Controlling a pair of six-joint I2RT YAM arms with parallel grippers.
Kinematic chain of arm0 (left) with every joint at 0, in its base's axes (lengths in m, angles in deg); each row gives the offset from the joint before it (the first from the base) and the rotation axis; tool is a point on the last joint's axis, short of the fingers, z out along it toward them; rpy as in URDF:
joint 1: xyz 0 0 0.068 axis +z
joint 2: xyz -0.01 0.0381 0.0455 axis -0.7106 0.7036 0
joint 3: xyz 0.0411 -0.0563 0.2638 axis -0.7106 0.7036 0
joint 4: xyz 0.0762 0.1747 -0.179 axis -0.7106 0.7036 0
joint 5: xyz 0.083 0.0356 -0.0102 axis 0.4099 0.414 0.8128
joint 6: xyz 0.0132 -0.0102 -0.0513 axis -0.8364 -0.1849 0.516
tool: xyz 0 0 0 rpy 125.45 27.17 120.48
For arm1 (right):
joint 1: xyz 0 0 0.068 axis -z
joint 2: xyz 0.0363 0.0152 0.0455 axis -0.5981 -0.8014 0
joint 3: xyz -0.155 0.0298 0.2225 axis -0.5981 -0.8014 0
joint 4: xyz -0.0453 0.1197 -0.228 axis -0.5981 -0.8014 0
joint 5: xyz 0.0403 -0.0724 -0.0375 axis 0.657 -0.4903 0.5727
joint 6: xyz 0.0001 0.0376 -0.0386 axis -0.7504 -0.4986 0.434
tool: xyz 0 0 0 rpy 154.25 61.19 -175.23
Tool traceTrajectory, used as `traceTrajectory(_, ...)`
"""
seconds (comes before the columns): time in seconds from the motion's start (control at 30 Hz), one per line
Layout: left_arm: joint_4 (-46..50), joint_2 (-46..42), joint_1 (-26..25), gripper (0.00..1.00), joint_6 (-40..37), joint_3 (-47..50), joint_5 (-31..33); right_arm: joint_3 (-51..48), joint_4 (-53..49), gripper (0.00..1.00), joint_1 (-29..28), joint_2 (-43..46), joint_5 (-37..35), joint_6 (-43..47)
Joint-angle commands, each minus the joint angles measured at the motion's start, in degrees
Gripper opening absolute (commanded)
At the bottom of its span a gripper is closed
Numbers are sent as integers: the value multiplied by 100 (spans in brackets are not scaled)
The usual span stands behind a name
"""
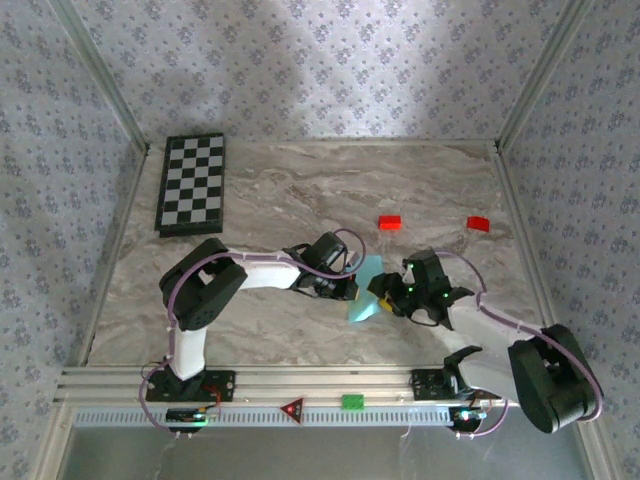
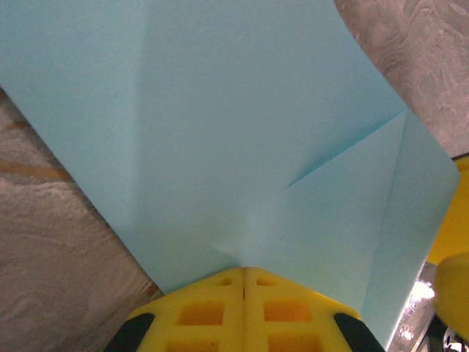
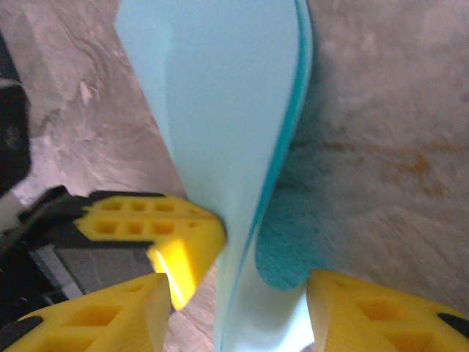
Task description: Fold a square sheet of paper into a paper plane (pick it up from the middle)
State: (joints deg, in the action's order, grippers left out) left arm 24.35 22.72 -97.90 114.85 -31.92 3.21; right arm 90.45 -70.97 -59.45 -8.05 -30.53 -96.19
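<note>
rail up front: a green block point(image 1: 353, 402) and a red triangle point(image 1: 292, 408) sit on the metal strip between the two arm bases.
left tool point(image 2: 244, 275): yellow fingers pressed together, clamped on the edge of the paper plane point(image 1: 365, 295).
right tool point(image 3: 238, 282): fingers apart, straddling the paper's folded edge, right beside the left tool.
paper plane: light blue, mid-desk between both tools, looks raised off the marble desk point(image 1: 260, 200); diagonal crease visible in the left wrist view.
red blocks point(image 1: 389, 222): two, the second point(image 1: 478, 224) further right, both behind the paper and apart from it.
checkerboard point(image 1: 192, 183): lying flat in the far left corner.
</note>
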Motion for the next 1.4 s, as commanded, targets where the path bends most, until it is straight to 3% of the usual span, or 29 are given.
traceTrajectory(0.0, 237, 52, -64, 0, 37, 132, 89, 115, 297, 54, 179, -186, 413, 192)
traceTrajectory(0.13, 200, 76, -64, 0, 70, 123, 47, 129, 239, 53, 442, -224, 474, 402)
traceTrajectory(0.33, 116, 79, -64, 0, 119, 129, 8, 123, 268, 42, 905, -504, 955, 729)
traceTrajectory(0.7, 43, 27, -69, 0, 140, 152, -8, 45, 581, 31, 955, -831, 1099, 899)
traceTrajectory(1.37, -63, -79, -60, 0, 223, 204, 11, -53, 548, 30, 1005, -939, 1140, 913)
